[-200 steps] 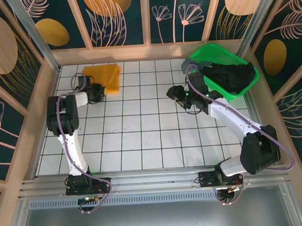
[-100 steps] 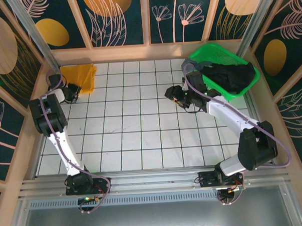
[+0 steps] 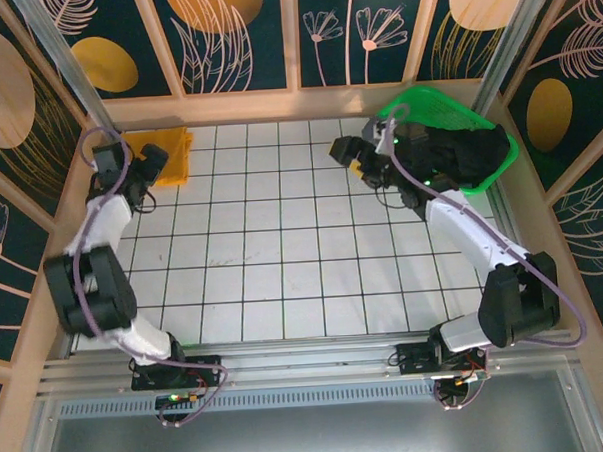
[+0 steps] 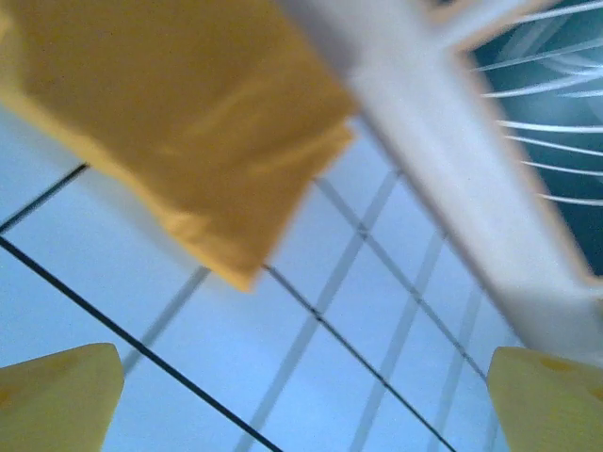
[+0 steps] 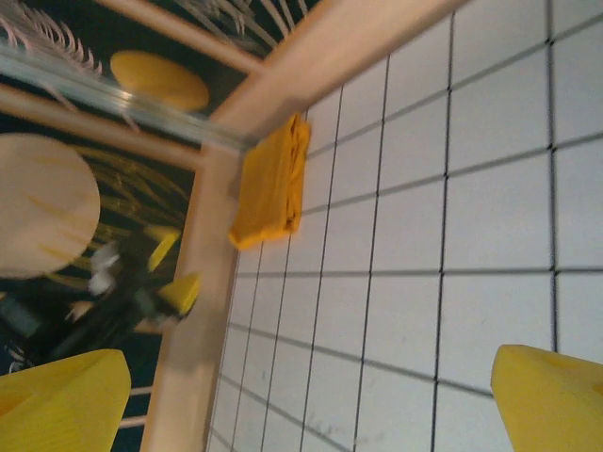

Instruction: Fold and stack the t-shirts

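The mustard-orange t-shirt (image 3: 166,154) lies folded in the far left corner against the wooden border, also seen as the orange cloth (image 4: 179,113) and the folded shirt (image 5: 273,179). My left gripper (image 3: 147,169) hovers just at its near left side, open, with nothing between its yellow fingertips (image 4: 57,400). The black t-shirt (image 3: 464,154) is heaped in the green basket (image 3: 416,106). My right gripper (image 3: 348,154) is beside the basket's left edge, open and empty, with a yellow fingertip (image 5: 556,400) low in its own view. I cannot make out the grey t-shirt.
White tiled floor (image 3: 282,247) spreads between the arms. A wooden border (image 3: 276,105) and patterned walls close it in on three sides. A white frame post (image 4: 452,160) runs close past the left gripper. The left gripper (image 5: 165,273) shows by the border in the right wrist view.
The mustard shirt slid left into the far corner and now rests there. The left arm swung out to the left wall. The right gripper moved farther back, up to the basket.
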{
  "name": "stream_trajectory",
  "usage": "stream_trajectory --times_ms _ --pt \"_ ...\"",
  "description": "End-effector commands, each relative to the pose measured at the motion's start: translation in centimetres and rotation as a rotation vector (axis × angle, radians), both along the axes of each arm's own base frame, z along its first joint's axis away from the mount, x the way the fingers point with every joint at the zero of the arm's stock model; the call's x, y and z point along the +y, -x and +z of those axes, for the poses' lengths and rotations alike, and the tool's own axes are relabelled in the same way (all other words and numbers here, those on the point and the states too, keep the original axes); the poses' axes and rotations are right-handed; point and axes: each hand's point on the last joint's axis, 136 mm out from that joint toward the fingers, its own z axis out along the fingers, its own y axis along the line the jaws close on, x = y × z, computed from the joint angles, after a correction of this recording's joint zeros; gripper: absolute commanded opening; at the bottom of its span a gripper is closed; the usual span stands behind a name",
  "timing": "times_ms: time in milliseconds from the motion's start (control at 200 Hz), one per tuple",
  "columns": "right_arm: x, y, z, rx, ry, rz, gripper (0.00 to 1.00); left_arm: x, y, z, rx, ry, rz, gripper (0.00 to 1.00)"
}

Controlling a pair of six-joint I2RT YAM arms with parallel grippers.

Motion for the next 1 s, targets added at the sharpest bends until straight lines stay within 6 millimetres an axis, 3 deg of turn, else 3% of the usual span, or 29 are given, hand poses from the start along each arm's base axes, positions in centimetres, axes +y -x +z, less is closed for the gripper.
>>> stream_trajectory --times_ms 0,60,95,180,270,370,465,571,656,746,811,956,991 --pt "-5.0 -1.7 4.8 -0.128 0.136 -0.166 0.99 0.5 3.5 4.8 -0.110 -0.071 0.226 0.99" --pt "-9.0 -2.1 4.9 -0.114 0.255 -0.328 0.99 1.6 6.9 5.8 -0.136 -0.093 0.396 0.99" --pt "-11.5 -2.0 4.6 -0.109 0.319 -0.429 0.99 2.4 8.9 5.3 -0.160 -0.101 0.487 0.99" --pt "-16.4 -0.5 2.6 -0.083 0.418 -0.607 0.99 3.7 11.9 5.3 -0.299 -0.192 0.545 0.99" --pt "-19.9 1.6 1.1 -0.131 0.454 -0.735 0.99 4.4 12.8 4.4 -0.244 -0.462 0.481 0.99" --pt "-22.3 3.8 -1.4 -0.315 0.584 -0.839 0.99 3.9 11.8 1.4 -0.086 -0.716 0.294 0.99" --pt "-23.9 5.5 -6.6 -0.349 0.751 -0.866 0.99 2.1 11.2 -1.4 -0.143 -0.741 0.168 0.99" --pt "-24.3 6.3 -9.6 -0.360 0.798 -0.849 0.99 1.3 10.8 -4.7 -0.142 -0.685 0.126 0.99" --pt "-24.3 6.0 -11.7 -0.342 0.860 -0.807 0.99 0.3 9.4 -5.8 -0.138 -0.705 0.049 0.99" --pt "-24.1 5.7 -13.8 -0.345 0.896 -0.755 0.99 0.1 8.3 -5.7 -0.203 -0.705 0.055 0.99" --pt "-24.4 5.5 -14.9 -0.343 0.866 -0.766 0.99 -0.3 7.1 -6.4 -0.196 -0.745 0.010 0.99" --pt "-23.5 3.4 -13.6 -0.446 0.773 -0.735 0.99 0.1 6.8 -6.4 -0.246 -0.822 0.024 0.99" --pt "-23.2 2.9 -13.5 -0.465 0.772 -0.716 0.99 -0.7 6.9 -6.6 -0.261 -0.824 -0.024 0.99"
